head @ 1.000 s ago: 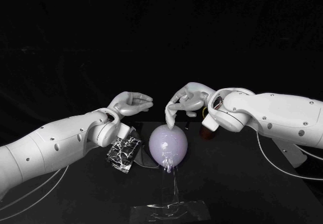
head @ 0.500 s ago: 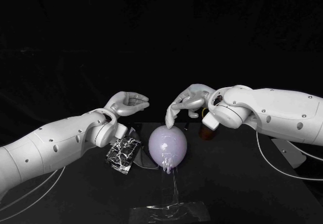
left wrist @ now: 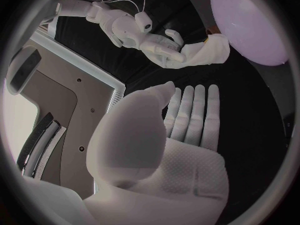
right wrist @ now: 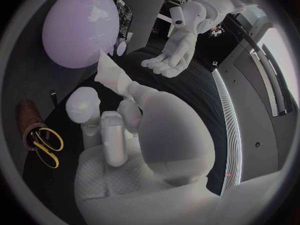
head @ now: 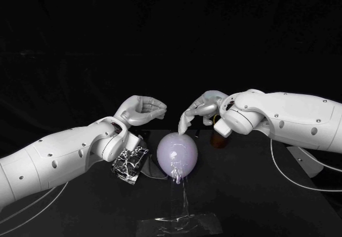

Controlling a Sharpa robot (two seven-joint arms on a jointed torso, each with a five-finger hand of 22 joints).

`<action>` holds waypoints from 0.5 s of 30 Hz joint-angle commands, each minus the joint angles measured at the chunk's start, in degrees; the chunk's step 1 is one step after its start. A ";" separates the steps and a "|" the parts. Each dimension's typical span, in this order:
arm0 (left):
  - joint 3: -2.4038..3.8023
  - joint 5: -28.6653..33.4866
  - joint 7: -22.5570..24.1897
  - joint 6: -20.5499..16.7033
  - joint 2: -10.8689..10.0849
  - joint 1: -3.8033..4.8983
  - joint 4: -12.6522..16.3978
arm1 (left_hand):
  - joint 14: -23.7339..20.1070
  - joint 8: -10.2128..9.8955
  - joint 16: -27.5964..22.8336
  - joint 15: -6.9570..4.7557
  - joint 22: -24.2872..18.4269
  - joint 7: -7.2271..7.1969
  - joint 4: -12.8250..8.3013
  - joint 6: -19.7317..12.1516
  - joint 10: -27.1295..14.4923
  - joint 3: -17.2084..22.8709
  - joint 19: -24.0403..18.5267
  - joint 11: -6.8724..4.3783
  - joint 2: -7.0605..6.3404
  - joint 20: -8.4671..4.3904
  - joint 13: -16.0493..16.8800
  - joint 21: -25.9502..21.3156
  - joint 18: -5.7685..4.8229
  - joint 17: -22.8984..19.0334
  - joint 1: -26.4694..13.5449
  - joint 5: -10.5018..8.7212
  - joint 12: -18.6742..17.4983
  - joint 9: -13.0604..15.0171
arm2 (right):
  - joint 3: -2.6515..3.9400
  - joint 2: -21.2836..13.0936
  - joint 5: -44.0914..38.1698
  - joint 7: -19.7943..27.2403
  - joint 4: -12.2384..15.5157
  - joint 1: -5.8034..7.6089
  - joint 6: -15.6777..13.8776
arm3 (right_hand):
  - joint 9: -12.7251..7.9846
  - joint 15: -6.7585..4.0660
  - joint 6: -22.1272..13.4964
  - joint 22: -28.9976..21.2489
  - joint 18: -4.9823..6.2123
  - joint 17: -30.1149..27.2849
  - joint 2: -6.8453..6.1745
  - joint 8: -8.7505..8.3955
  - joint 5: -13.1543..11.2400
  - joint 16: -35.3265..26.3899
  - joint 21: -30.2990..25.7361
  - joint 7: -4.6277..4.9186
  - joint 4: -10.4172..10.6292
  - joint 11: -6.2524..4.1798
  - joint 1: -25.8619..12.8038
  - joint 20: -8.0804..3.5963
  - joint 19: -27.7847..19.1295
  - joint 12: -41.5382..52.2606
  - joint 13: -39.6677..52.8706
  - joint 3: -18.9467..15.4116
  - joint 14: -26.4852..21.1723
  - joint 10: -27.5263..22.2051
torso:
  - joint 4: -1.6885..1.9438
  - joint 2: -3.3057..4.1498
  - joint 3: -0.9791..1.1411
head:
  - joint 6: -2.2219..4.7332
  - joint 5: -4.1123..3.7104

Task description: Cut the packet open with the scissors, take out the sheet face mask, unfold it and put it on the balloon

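The right hand (head: 201, 109) is pinching the sheet face mask (head: 182, 123) by its upper end, just right of the head view's centre. The mask is hanging down as a narrow white strip, not yet unfolded. Its lower tip is reaching the top of the balloon (head: 178, 153), though whether it is touching cannot be told.

The balloon is standing in the middle of the frame on the black worktop (head: 249, 197), with a thin stem running down to a clear base (head: 178, 224) at the bottom edge. The left hand (head: 143, 109) is hovering up and to the left of the balloon, palm bare and holding nothing. The opened packet (head: 130, 164) is lying to the balloon's left, and the scissors (right wrist: 45, 146) are resting in a brown holder (right wrist: 28, 117).

The step in hand appears to be the unfolding, and that calls for both hands. The left hand would do well to come across to the strip's free lower end and pinch one layer only. The two hands can then draw apart sideways and slowly, since a wet sheet is likely to cling to itself and tear.

The sheet is best kept clear of the balloon until it is spread, then laid on from the middle outwards with a light touch. The balloon looks light and could tip if pressed hard.
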 commanded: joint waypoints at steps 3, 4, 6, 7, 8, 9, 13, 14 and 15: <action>0.05 -3.36 1.33 3.52 0.66 -0.51 1.28 | -0.27 -1.37 -1.56 0.42 -0.42 0.18 0.31 -0.58 -0.51 0.39 -0.28 0.49 -1.00 0.26 -0.19 -0.51 0.61 -0.67 -1.04 0.12 -1.49 -0.73 | 0.05 0.07 1.53 0.00 0.54 0.07 -4.00 | 2.91 -0.54 0.05 0.18 0.72 14.89 -0.14 1.08 0.15 0.28 0.28 -0.51 -0.07 -2.89 -0.76 -0.03 0.44 0.09 0.23 0.39 5.88 3.34 | -0.01 -0.07 0.08 | 0.13 0.03; 0.05 -3.55 1.11 3.72 0.80 -0.59 1.34 | -0.27 -1.37 -1.56 0.42 -0.42 0.18 0.31 -0.58 -0.51 0.39 -0.28 0.49 -1.00 0.26 -0.19 -0.51 0.61 -0.67 -1.04 0.12 -1.49 -0.73 | 0.05 0.05 1.90 0.44 0.66 0.07 -4.19 | 2.91 -0.54 0.05 0.18 0.72 14.89 -0.14 1.08 0.15 0.28 0.28 -0.51 -0.07 -2.89 -0.76 -0.03 0.44 0.09 0.23 0.39 5.88 3.34 | 0.01 -0.05 0.10 | 0.15 0.06; 0.05 -4.12 0.49 4.08 1.26 -0.80 1.45 | -0.65 -1.78 -2.02 0.62 -0.64 0.29 0.49 -1.05 -0.92 0.18 -0.68 0.68 -1.35 0.45 -0.21 -0.91 0.51 -0.86 -1.49 0.06 -1.91 -0.94 | 0.05 -0.04 2.93 1.86 1.04 0.07 -4.72 | 2.91 -0.55 0.00 0.13 0.74 14.85 -0.15 1.07 0.15 0.26 0.18 -0.50 -0.07 -2.89 -0.83 -0.04 0.41 0.06 0.21 0.42 5.87 3.34 | 0.00 -0.02 0.12 | 0.22 0.12; 0.05 -4.42 0.14 4.15 1.53 -0.89 1.46 | -1.88 -2.47 -3.02 1.15 -1.16 0.23 0.77 -1.99 -2.13 -0.28 -1.88 1.18 -1.89 0.84 -0.28 -1.89 0.16 -1.29 -2.17 0.12 -2.78 -1.26 | 0.06 -0.12 3.51 2.60 1.23 0.07 -5.02 | 2.91 -0.55 0.00 0.13 0.74 14.85 -0.15 1.07 0.15 0.26 0.18 -0.50 -0.07 -2.89 -0.83 -0.04 0.41 0.06 0.21 0.42 5.87 3.34 | 0.00 -0.01 0.12 | 0.25 0.13; 0.05 -4.61 -0.16 4.13 1.75 -0.94 1.44 | -2.46 -2.81 -3.66 1.41 -1.57 0.14 0.78 -2.31 -2.66 -0.44 -2.68 1.45 -2.00 1.01 -0.23 -2.63 0.04 -1.59 -2.32 0.00 -3.14 -1.43 | 0.06 -0.19 3.93 3.11 1.39 0.07 -5.23 | 2.91 -0.56 -0.03 0.07 0.76 14.83 -0.15 1.07 0.15 0.25 0.07 -0.50 -0.08 -2.89 -0.84 -0.04 0.37 0.09 0.24 0.44 5.86 3.36 | -0.04 0.01 0.13 | 0.33 0.13; 0.05 -4.81 -0.54 3.97 2.01 -1.00 1.39 | -3.19 -3.32 -4.66 1.65 -2.21 0.17 0.79 -2.72 -3.63 -0.79 -3.80 1.45 -2.13 1.17 -0.21 -3.80 -0.22 -2.10 -2.56 0.11 -3.35 -1.70 | 0.08 -0.29 4.36 3.66 1.57 0.07 -5.43 | 2.91 -0.56 -0.03 0.07 0.76 14.83 -0.15 1.07 0.15 0.25 0.07 -0.50 -0.08 -2.89 -0.84 -0.04 0.37 0.09 0.24 0.44 5.86 3.36 | -0.04 0.00 0.13 | 0.35 0.13; 0.05 -5.21 -1.87 2.72 2.78 -1.11 1.10 | -4.12 -4.06 -6.07 2.21 -2.69 0.79 0.84 -3.24 -4.98 -1.43 -4.90 2.10 -2.22 1.25 -0.21 -5.19 -0.71 -2.85 -2.90 0.11 -3.35 -2.07 | 0.18 -0.65 5.50 4.98 2.24 0.07 -5.69 | 2.90 -0.56 -0.10 0.04 0.77 14.82 -0.16 1.05 0.15 0.25 0.01 -0.50 -0.09 -2.89 -0.89 -0.04 0.35 0.02 0.19 0.49 5.86 3.34 | -0.07 -0.06 0.14 | 0.43 0.15; 0.05 -5.24 -2.10 2.44 2.93 -1.13 1.01 | -4.49 -4.35 -6.59 2.45 -2.72 1.05 0.81 -3.49 -5.58 -1.68 -5.25 2.33 -2.20 1.26 -0.22 -5.67 -0.93 -3.13 -2.94 0.11 -3.36 -2.21 | 0.20 -0.73 5.68 5.18 2.40 0.07 -5.68 | 2.90 -0.57 -0.15 0.03 0.78 14.81 -0.18 1.05 0.15 0.24 -0.04 -0.48 -0.07 -2.88 -1.02 -0.05 0.35 0.02 0.20 0.52 5.85 3.35 | -0.06 -0.04 0.15 | 0.47 0.14; 0.05 -5.24 -2.20 2.30 3.00 -1.13 0.96 | -4.49 -4.35 -6.59 2.45 -2.72 1.05 0.81 -3.49 -5.58 -1.68 -5.25 2.33 -2.20 1.26 -0.22 -5.67 -0.93 -3.13 -2.94 0.11 -3.36 -2.21 | 0.21 -0.76 5.76 5.27 2.48 0.07 -5.67 | 2.90 -0.57 -0.15 0.03 0.78 14.81 -0.18 1.05 0.15 0.24 -0.04 -0.48 -0.07 -2.88 -1.02 -0.05 0.35 0.02 0.20 0.52 5.85 3.35 | -0.06 -0.03 0.16 | 0.50 0.13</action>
